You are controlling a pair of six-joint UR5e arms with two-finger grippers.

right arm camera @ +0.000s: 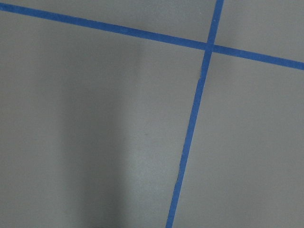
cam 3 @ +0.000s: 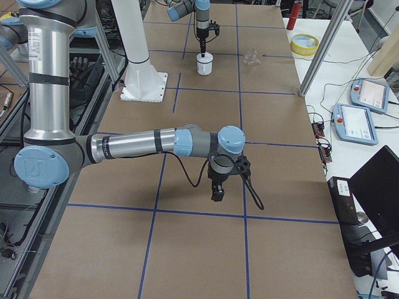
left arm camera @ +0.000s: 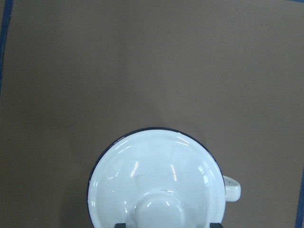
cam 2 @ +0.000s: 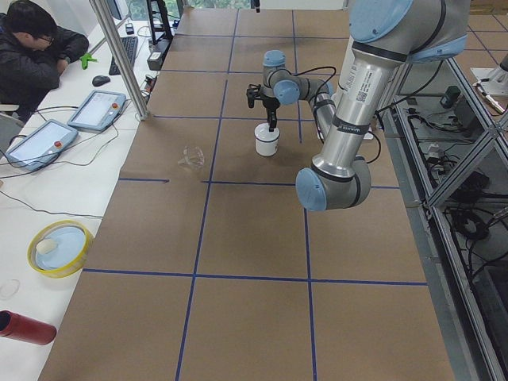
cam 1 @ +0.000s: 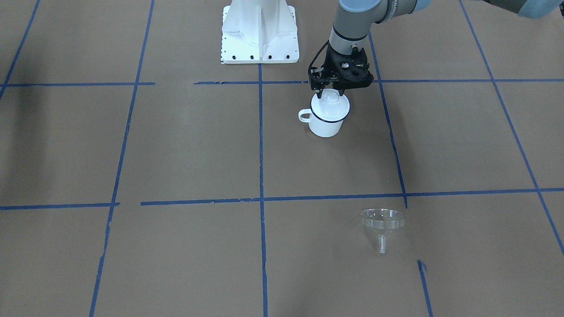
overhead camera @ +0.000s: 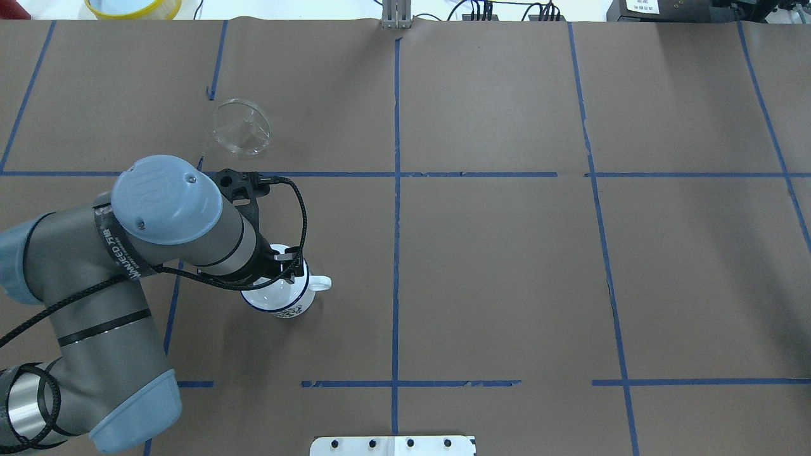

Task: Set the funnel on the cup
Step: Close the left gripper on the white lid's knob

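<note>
One illegible dark print (overhead camera: 288,311) on cup (cam 1: 326,127)

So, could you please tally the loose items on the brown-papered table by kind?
Funnel: 1
Mug: 1
Lid: 1 (sitting on the mug)
Total: 3
</note>
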